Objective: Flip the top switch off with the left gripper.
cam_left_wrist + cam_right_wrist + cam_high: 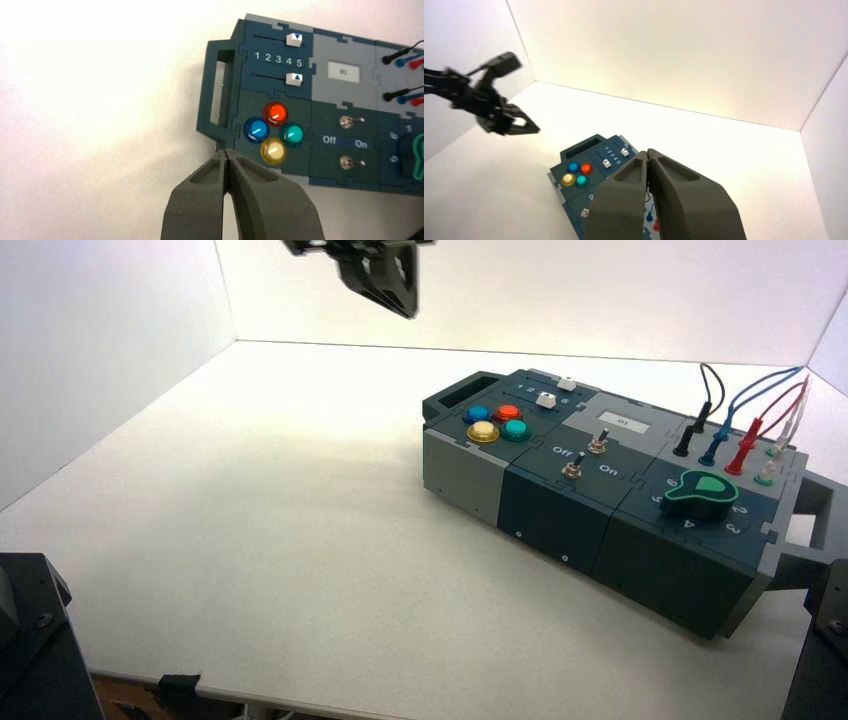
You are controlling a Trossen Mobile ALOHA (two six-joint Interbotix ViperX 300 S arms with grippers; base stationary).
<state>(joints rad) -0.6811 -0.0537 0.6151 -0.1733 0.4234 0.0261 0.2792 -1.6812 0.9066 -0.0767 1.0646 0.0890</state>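
Hovering high above the white surface (250, 540), closed, the black left pincer (227, 152) should descend beside the small silver top switch (346, 121), below the grey panel (344, 72), nudging toward "Off".

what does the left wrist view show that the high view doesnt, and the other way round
Only the left wrist view shows the left gripper's jaws closed together at their tips, hanging off the box's button end, plus the slider numbers 1 to 5.

Only the high view shows the green knob and the wire plugs whole, and the box's right handle.

Both show the top switch, its twin toggle, the Off and On print, the four coloured buttons and the two white sliders.
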